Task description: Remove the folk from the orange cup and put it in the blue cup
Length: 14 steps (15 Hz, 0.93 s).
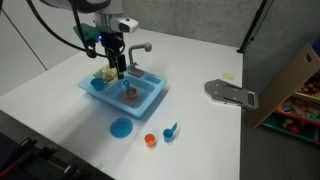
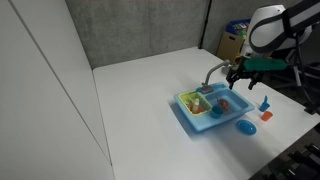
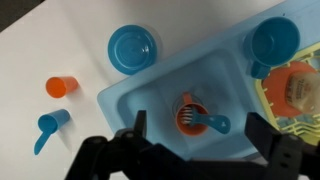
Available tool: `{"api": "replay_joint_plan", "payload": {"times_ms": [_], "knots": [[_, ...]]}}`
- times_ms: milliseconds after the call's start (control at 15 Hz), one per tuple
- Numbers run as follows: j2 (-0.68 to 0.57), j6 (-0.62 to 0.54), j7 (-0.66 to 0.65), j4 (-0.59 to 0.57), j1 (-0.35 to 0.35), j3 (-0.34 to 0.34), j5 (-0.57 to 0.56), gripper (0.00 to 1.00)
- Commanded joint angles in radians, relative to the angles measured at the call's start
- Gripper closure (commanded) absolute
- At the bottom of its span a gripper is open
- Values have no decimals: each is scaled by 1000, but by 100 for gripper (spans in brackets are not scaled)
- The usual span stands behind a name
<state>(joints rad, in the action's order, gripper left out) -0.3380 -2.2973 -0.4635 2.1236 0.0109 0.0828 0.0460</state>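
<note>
**Figure: Open fingers above the toy sink**

The gripper (image 1: 119, 68) hung over the blue toy sink (image 3: 150, 102), which stood on the white tabletop (image 1: 205, 135). In the wrist view its two fingers (image 3: 136, 128) were spread wide and held nothing. Between them, lower down, the orange cup (image 3: 186, 103) stood in the sink's basin. The folk (image 3: 208, 122), which looked blue, lay with its tines in this cup and its handle reaching out over the rim. The blue cup (image 3: 273, 42) sat at a far corner of the sink, just beside a yellow rack (image 3: 296, 92). Outside the sink, well apart from the fingers, lay a blue plate (image 3: 132, 47), a smaller orange cup (image 3: 61, 86) and a blue scoop (image 3: 48, 128).
</note>
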Motion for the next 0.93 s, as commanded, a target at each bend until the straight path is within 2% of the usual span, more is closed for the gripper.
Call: {"api": "replay_joint_plan", "payload": {"times_ms": [0, 467, 867], "knots": [[-87, -19, 26, -62, -3, -1, 21, 0], [-227, -151, 18, -131, -36, 6, 7, 0], [-320, -252, -2, -181, -91, 35, -13, 0]]}}
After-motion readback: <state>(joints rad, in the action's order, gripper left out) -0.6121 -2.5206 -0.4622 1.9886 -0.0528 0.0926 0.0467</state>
